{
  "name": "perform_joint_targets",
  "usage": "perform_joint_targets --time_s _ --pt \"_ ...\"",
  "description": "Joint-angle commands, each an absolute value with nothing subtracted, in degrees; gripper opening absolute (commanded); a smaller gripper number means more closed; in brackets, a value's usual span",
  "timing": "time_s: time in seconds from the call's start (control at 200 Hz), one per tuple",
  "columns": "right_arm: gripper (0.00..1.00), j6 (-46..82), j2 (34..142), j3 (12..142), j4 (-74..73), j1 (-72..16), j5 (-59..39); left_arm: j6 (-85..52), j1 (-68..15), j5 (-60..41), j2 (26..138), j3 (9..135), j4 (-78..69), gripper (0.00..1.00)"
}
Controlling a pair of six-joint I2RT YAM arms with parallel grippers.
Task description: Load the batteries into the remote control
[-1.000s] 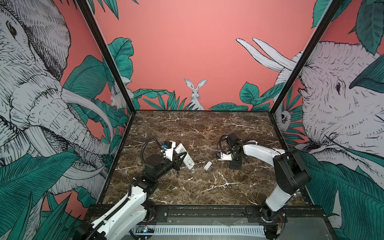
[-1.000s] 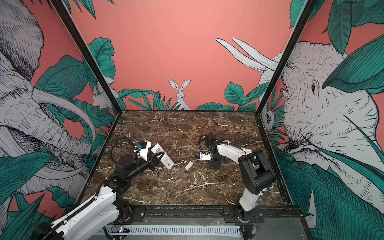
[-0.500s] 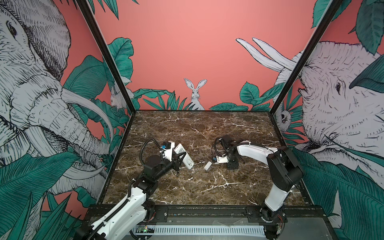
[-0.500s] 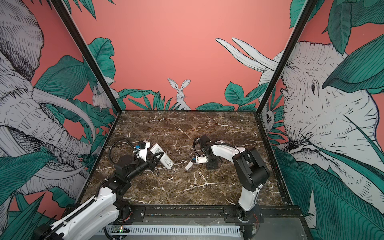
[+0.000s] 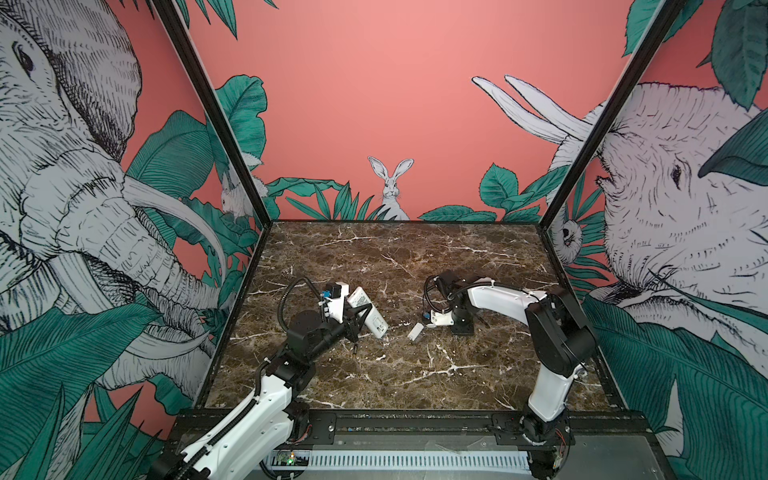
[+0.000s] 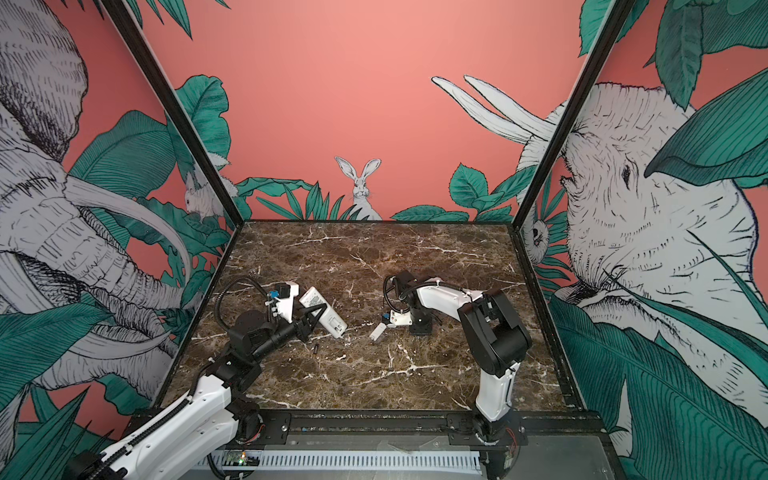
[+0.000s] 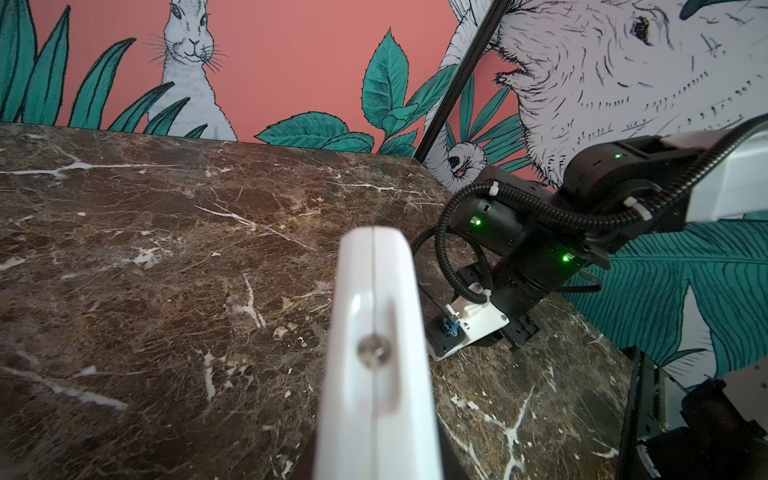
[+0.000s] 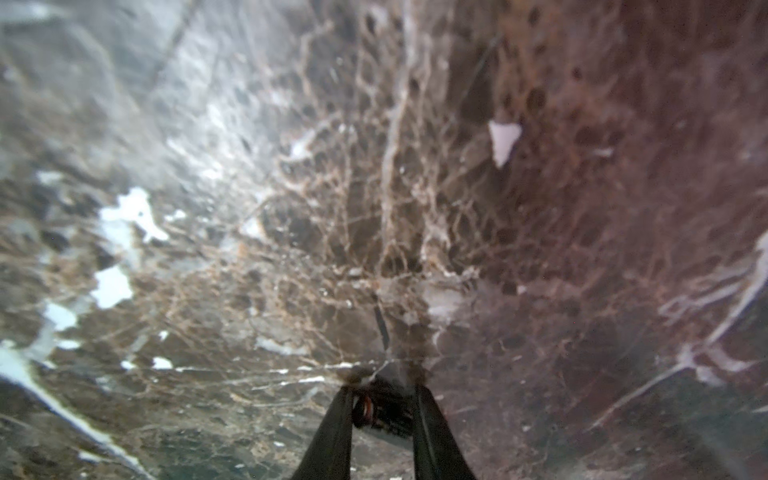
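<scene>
Left fingers (image 5: 362,310) clamp the remote control (image 5: 376,322); right fingers (image 8: 332,436) pinch a battery (image 8: 380,411) on the counter (image 5: 415,257). Pinch looks end-to-end, so we risk it popping out on lift.

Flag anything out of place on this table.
The remote control is held tilted in the left gripper. A short white plastic piece lies loose mid-table, and a loose battery lies near the remote's lower end. A second battery sits in the right gripper.

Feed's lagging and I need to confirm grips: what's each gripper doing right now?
Left gripper: closed, holding the remote control.
Right gripper: jaws closed on a battery.
</scene>
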State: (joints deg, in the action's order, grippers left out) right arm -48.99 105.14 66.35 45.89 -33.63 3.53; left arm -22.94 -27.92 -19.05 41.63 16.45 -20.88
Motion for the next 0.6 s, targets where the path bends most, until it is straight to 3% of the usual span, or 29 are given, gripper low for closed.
perform_joint_targets --time_s 0.0,0.425,0.595 --pt "0.23 -45.1 108.1 67.0 47.1 -33.4 4.3 -23.4 -27.6 -19.4 39.9 16.9 -21.6 0.00" --pt "0.12 -32.3 114.7 77.5 51.3 -29.2 -0.4 -23.4 -27.6 -19.2 39.4 17.6 -20.3 0.00" --pt "0.25 -27.2 110.8 75.7 46.9 -26.1 -4.4 -23.3 -27.6 -19.1 39.5 17.6 -20.1 0.00"
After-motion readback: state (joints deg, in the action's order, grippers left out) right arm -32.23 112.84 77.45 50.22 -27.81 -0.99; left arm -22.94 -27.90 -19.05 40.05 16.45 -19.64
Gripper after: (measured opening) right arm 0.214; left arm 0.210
